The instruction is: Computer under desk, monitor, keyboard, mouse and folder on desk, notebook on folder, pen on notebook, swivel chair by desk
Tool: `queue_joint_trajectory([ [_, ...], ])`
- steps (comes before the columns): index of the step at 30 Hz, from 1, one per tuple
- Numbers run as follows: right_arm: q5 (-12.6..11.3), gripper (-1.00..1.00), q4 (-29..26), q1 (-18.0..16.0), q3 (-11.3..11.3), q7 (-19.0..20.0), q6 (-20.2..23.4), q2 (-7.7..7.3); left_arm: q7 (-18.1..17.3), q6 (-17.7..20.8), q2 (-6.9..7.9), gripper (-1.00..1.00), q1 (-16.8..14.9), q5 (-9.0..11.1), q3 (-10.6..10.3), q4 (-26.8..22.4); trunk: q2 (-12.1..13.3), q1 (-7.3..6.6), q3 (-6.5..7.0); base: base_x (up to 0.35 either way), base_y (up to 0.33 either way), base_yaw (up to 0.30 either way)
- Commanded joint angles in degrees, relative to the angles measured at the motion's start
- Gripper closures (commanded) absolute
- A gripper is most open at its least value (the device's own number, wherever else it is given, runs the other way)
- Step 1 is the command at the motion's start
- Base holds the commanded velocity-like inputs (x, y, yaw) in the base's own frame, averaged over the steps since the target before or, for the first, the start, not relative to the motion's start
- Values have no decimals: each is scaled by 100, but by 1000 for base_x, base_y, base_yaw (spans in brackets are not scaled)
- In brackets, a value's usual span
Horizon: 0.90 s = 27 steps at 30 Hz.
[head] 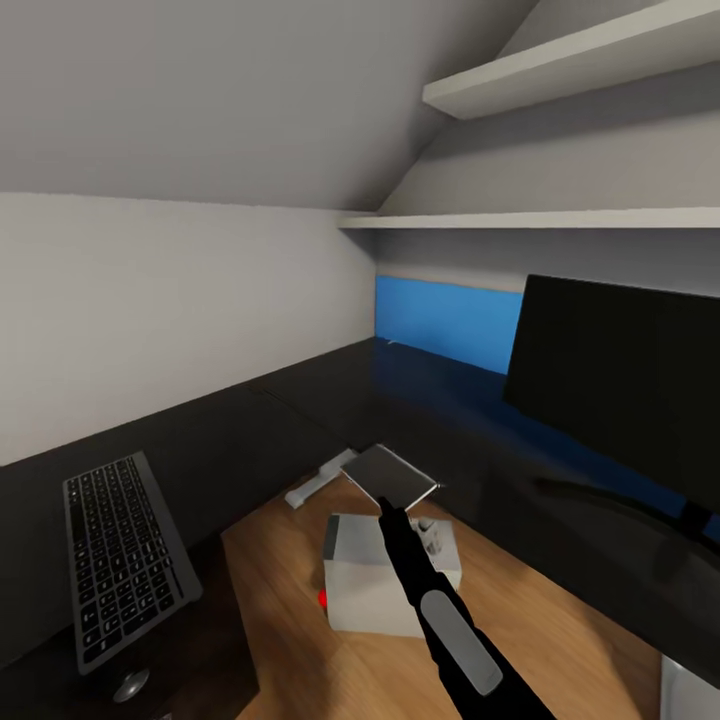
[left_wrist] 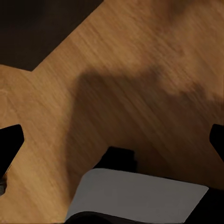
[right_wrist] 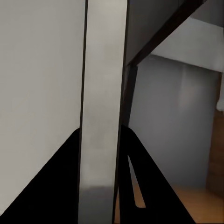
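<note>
Two jaw states: left gripper (left_wrist: pixel 112 140) jaws spread wide over wood floor (left_wrist: pixel 140 56), grasping nothing; right gripper (head: pixel 385 502) jaws clenched on a thin grey slab (head: pixel 390 474), centre frame. Computer (head: pixel 385 590) sits on the floor just below it. Keyboard (head: pixel 120 560) lower left on worktop (head: pixel 300 410); monitor (head: pixel 620 370) at right.

Slim black arm (head: pixel 450 630) bearing a grey oblong panel
</note>
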Motion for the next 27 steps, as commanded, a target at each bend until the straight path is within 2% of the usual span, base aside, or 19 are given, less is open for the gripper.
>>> queue_joint_trajectory([
  [1,-67,100,3,-5,58,25,-37,-1,49,13,4,-100,-6,-10,-45,12,-3,-1,2,0,0,138],
  [9,-65,100,1,-5,264,-13,-39,6,43,-62,-5,-100,-7,-132,-54,92,-3,-1,63,0,0,149],
  [19,-67,100,2,-5,320,-21,-36,23,2,-65,-51,-100,-6,-160,-65,255,-3,-1,137,0,0,177],
  [27,-73,100,22,-5,500,-28,-32,47,-76,-73,-104,-100,-7,-162,-64,278,-3,-1,192,0,0,184],
])
